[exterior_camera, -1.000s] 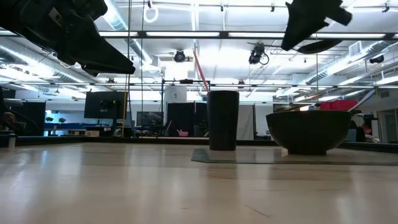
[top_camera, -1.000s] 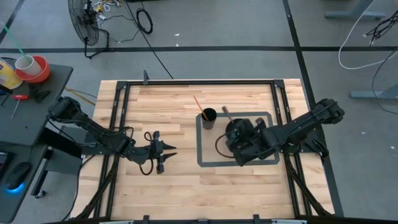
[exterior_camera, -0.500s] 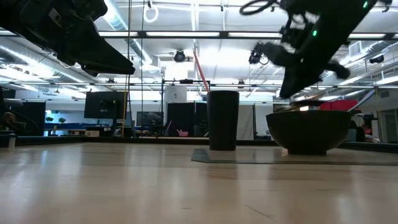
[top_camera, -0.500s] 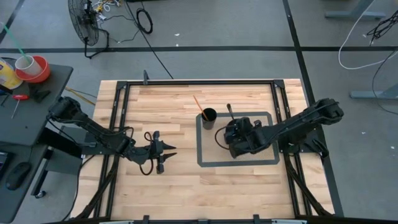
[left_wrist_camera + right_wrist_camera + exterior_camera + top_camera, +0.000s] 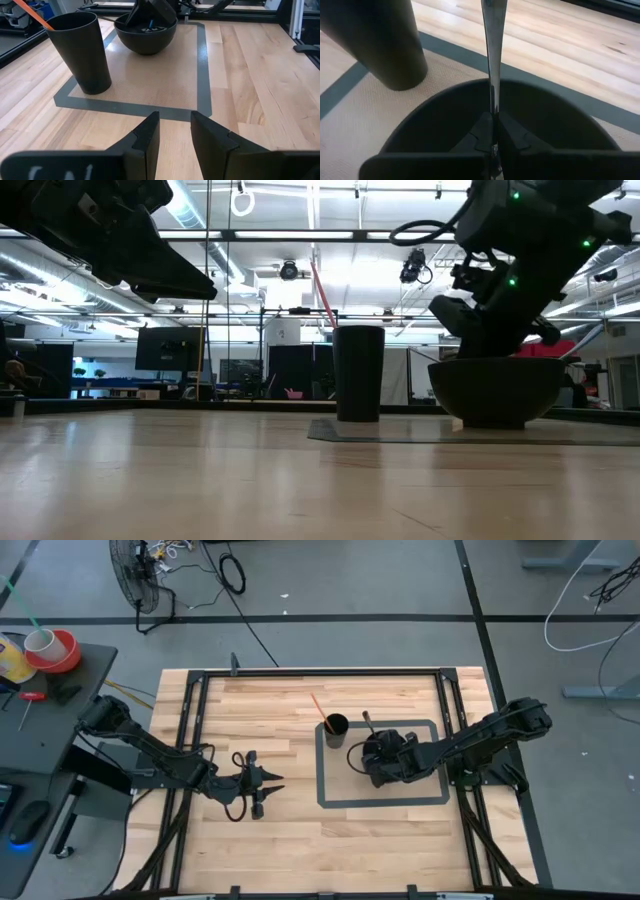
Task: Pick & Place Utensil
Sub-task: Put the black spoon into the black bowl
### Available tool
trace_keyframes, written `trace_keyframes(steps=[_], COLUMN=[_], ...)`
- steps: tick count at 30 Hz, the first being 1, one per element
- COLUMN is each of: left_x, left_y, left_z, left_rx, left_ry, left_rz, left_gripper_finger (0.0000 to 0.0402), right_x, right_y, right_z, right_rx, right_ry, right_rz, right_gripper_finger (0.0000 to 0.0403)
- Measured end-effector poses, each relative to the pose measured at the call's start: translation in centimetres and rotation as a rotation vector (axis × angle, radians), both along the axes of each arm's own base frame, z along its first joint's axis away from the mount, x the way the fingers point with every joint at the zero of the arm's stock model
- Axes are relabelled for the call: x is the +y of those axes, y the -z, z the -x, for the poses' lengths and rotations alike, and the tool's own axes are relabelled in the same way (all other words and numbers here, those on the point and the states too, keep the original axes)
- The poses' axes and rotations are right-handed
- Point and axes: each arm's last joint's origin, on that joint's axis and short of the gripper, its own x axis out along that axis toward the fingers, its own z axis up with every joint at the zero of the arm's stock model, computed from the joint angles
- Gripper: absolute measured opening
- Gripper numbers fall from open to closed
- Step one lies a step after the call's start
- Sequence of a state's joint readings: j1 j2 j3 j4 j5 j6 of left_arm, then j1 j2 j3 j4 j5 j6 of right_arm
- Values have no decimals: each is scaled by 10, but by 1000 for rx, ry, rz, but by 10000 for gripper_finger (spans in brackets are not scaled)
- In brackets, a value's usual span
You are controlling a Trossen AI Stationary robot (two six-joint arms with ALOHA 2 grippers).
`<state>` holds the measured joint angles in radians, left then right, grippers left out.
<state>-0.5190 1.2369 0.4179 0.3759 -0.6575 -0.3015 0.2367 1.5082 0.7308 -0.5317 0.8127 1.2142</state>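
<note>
A black bowl (image 5: pixel 495 390) and a tall black cup (image 5: pixel 335 726) stand inside a grey-taped rectangle (image 5: pixel 330 802). An orange stick (image 5: pixel 32 12) leans out of the cup. My right gripper (image 5: pixel 492 131) hangs just above the bowl (image 5: pixel 420 130), shut on a thin metal utensil (image 5: pixel 492 45). The utensil's free end (image 5: pixel 365 718) points toward the far edge, and its other end is hidden behind the fingers. My left gripper (image 5: pixel 174 117) hovers open over bare wood left of the rectangle (image 5: pixel 268 783), touching nothing. My right gripper pinches the utensil's thin handle (image 5: pixel 492 107) between its two fingers, which lie along it. The handle runs straight out ahead of the fingers, over the bowl's rim, and is lowered to the bowl. The end behind the fingers is hidden by the gripper itself.
The cup (image 5: pixel 358 373) stands close to the bowl on its left, toward the far edge. Black frame rails (image 5: pixel 190 720) run along the table's sides. Bare wood (image 5: pixel 300 840) lies on the near side of the rectangle and between the two arms.
My right gripper has come down from high above the table to just over the bowl, staying shut on the utensil. It has also drifted slightly toward the far edge. The left arm has kept still.
</note>
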Motion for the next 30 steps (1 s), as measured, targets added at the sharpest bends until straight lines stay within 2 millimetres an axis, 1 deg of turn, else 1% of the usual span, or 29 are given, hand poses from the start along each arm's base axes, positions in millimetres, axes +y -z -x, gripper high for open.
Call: trace_keyframes(steps=[9, 18, 26, 30], left_x=[0, 0, 0, 0], left_y=[0, 0, 0, 0], left_z=[0, 0, 0, 0], left_rx=[0, 0, 0, 0], left_ry=[0, 0, 0, 0], left_rz=[0, 0, 0, 1], left_gripper_finger=[115, 115, 115, 115], right_x=[-1, -1, 0, 2], right_y=[14, 18, 18, 14], right_z=[3, 4, 5, 1], right_rx=[-41, -42, -19, 10], right_ry=[-41, -67, -92, -124], right_rz=[15, -2, -20, -27], right_gripper_finger=[15, 17, 48, 66])
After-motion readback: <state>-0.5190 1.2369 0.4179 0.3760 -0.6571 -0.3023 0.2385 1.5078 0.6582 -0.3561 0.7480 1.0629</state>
